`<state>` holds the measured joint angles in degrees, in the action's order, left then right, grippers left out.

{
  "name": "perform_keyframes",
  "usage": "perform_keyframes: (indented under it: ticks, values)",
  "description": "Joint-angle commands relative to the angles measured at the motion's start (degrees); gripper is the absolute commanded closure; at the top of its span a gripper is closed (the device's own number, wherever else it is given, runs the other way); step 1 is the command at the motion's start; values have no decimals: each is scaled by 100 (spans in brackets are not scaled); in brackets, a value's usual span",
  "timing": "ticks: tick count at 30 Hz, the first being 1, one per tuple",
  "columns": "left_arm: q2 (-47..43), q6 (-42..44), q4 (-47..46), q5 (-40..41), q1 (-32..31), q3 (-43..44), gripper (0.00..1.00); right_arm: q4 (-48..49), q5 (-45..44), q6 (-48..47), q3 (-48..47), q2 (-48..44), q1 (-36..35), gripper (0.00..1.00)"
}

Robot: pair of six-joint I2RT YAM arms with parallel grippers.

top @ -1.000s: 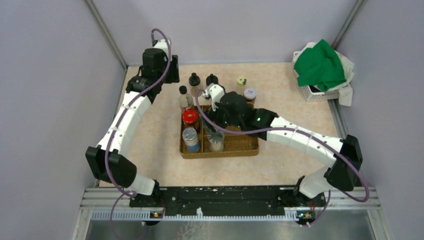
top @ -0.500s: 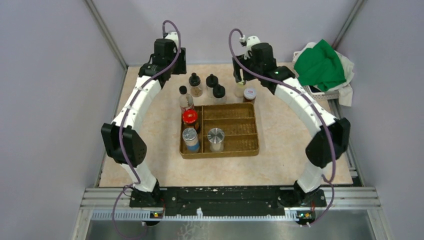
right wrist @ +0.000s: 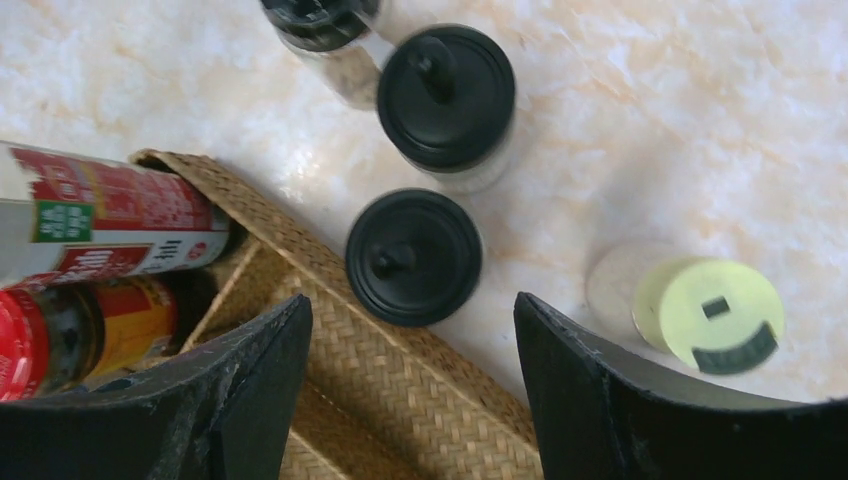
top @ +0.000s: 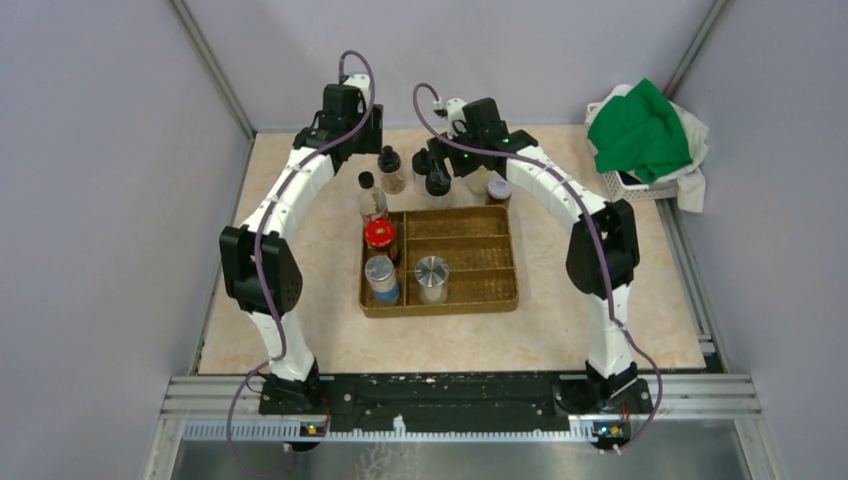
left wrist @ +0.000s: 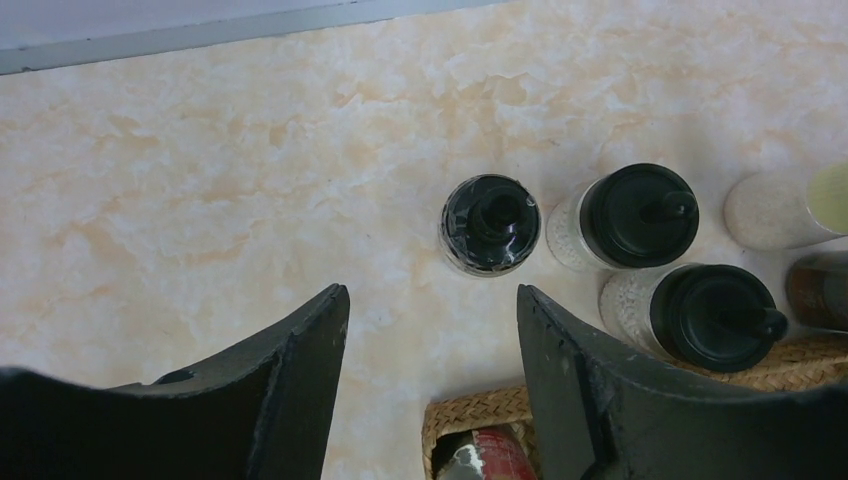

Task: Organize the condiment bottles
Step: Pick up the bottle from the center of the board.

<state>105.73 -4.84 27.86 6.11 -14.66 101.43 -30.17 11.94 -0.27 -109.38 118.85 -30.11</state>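
Likely reach-for-pick step. Right gripper (right wrist: 410, 303) wide open, empty, over black-lid jar (right wrist: 413, 257) just beyond tray (top: 465, 240) far edge. Left gripper (left wrist: 430, 300) open, empty, near leftmost jar (left wrist: 490, 223). Next: lower, centre, close.

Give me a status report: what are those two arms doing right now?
Left gripper open, empty. Right gripper open, above black-lidded jar. Three jars in tray, others behind it. Neighbouring jars crowd close.

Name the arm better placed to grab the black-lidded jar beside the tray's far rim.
Right. The right gripper hangs open over that jar, framing it; the left gripper faces a different black-lidded jar.
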Motion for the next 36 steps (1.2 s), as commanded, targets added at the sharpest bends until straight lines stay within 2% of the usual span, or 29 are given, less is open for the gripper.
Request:
perform_keyframes:
  ticks: [1, 7, 23, 36]
  values:
    - [120, 6, -455, 33, 24, 89, 30, 259, 387, -231, -496, 202, -155, 26]
    - [281, -34, -568, -19, 25, 70, 31, 64, 430, -315, -759, 535, -199, 26]
    - [341, 8, -726, -22, 33, -41, 32, -161, -319, -349, -1107, 1105, -305, 26]
    - [367, -45, -845, -94, 35, -169, 33, 489, -524, -418, -239, 505, -351, 25]
